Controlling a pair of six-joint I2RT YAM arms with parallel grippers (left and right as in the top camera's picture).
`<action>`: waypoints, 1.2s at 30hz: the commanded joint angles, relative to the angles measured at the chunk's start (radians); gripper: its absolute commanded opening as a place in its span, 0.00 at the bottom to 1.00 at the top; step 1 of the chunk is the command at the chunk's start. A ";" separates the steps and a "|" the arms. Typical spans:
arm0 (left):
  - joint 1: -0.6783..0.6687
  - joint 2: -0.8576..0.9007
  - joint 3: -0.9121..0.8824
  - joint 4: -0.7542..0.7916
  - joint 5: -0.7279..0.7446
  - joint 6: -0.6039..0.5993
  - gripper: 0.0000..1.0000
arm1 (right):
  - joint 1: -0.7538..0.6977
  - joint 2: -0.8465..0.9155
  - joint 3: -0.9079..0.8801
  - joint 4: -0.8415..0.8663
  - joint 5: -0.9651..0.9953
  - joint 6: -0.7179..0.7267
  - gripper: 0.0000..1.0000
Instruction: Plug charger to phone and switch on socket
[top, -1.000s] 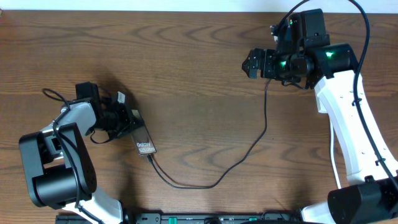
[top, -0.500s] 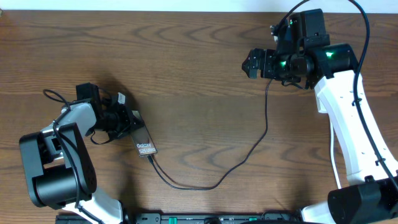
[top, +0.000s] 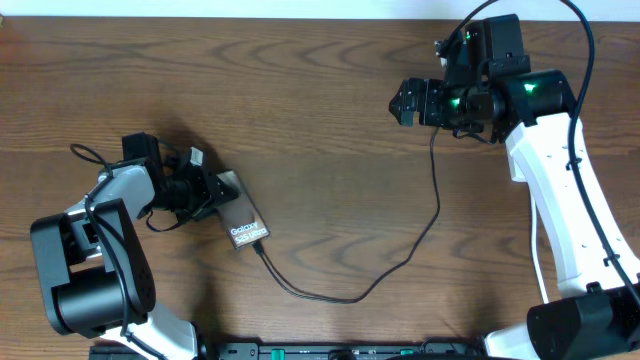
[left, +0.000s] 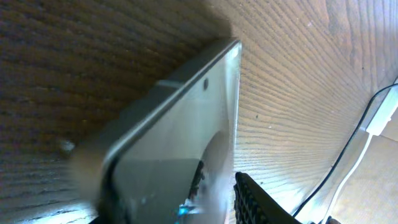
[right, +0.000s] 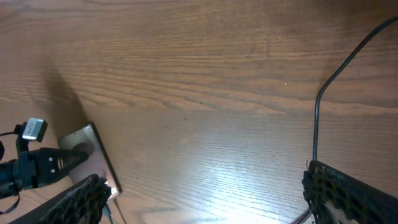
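Overhead, the phone (top: 243, 213) now shows a broader face than it did a moment ago. It has swung a little counterclockwise, and its lettered end has slid further out across the bench (top: 300, 80). Half a second back it looked like a narrow sliver held up on edge; now it seems to lie nearly flat on the wood. The left tool (top: 207, 187) sits right at the phone's near end. Its fingers have let go of the edge; the left wrist view is filled with a blurred slab of phone.

The charger (top: 340, 299) runs into the lettered end, and its loop has shifted along with the phone, so the plug looks seated. From there it sweeps up toward the right arm. The right tool (top: 398, 104) hangs above the far side of the bench with its fingers spread wide and nothing between them, as it was a second ago.

The socket is visible at the right edge of the left wrist view. Plugging in looks done, and letting go of the phone leaves only the switch.
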 joint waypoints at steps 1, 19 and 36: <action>0.002 0.016 -0.013 -0.015 -0.067 -0.002 0.42 | 0.003 -0.022 0.010 -0.004 0.011 -0.011 0.99; 0.002 0.015 -0.013 -0.092 -0.131 -0.043 0.83 | 0.003 -0.022 0.010 -0.004 0.015 -0.012 0.99; 0.002 0.015 -0.013 -0.140 -0.161 -0.119 0.86 | 0.003 -0.022 0.010 -0.005 0.015 -0.012 0.99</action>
